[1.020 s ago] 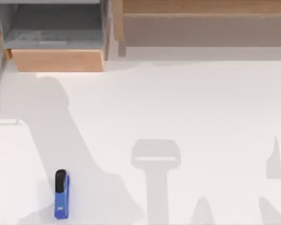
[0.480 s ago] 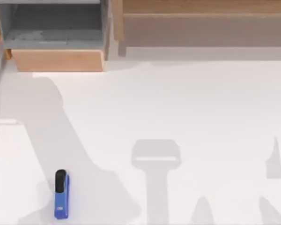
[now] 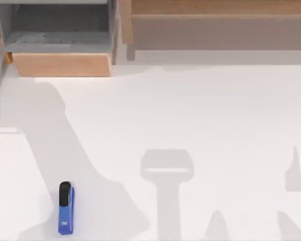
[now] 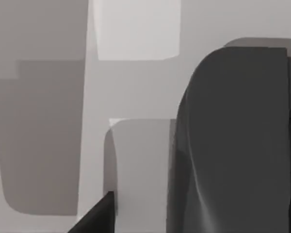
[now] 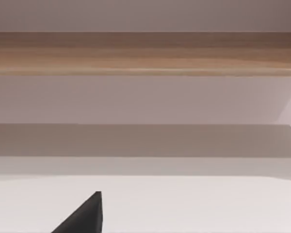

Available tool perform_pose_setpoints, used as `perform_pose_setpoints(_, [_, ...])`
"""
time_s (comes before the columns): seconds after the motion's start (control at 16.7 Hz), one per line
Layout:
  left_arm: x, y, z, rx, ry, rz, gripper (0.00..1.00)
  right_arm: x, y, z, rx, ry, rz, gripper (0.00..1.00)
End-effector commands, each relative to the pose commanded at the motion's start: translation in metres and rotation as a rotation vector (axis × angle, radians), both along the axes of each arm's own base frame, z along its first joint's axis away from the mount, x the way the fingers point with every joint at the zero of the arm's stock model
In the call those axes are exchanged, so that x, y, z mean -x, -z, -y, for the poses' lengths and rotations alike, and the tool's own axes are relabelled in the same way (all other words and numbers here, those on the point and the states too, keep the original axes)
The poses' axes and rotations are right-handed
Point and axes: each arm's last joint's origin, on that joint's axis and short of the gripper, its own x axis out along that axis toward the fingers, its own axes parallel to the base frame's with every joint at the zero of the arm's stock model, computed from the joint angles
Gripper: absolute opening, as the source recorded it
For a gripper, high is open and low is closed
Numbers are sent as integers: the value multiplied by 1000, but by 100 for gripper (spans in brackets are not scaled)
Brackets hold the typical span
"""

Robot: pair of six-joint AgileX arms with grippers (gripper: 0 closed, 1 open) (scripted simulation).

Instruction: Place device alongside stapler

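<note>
The blue stapler (image 3: pixel 65 208) lies near the front left of the white table (image 3: pixel 200 115), its black end pointing to the back. In the left wrist view a black corner of my left gripper (image 4: pixel 98 217) shows beside a large dark grey rounded body (image 4: pixel 233 145), close to the camera. I cannot tell whether that body is the device or whether it is held. In the right wrist view a black corner of my right gripper (image 5: pixel 85 216) hangs over the white table, facing the wooden shelf (image 5: pixel 145 53).
An open drawer with a wooden front (image 3: pixel 60 64) stands at the back left. A long wooden shelf unit (image 3: pixel 215 25) runs along the back. Faint arm shadows fall on the table's left and front.
The arm shadow on the table's left has shifted slightly to the left. The stapler has not moved.
</note>
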Motion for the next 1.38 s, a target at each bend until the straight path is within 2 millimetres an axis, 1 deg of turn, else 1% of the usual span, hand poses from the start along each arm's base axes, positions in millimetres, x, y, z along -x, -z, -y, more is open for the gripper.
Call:
perform_pose_setpoints(0.6, [0,0,0,0,0,0,2,0,0,0,0,0,0,100])
perform_pose_setpoints(0.66, [0,0,0,0,0,0,0,0,0,0,0,0,0,100])
perform_pose_setpoints(1.2, [0,-2,-1,-2,0,3,0,0,0,0,0,0,0,100])
perform_pose_setpoints(1.26, [1,-6,-2,-2,-7,9,0,0,0,0,0,0,0,100])
perform_pose_setpoints(1.38, [7,-25,-3,-5,-38,29,0,0,0,0,0,0,0,100])
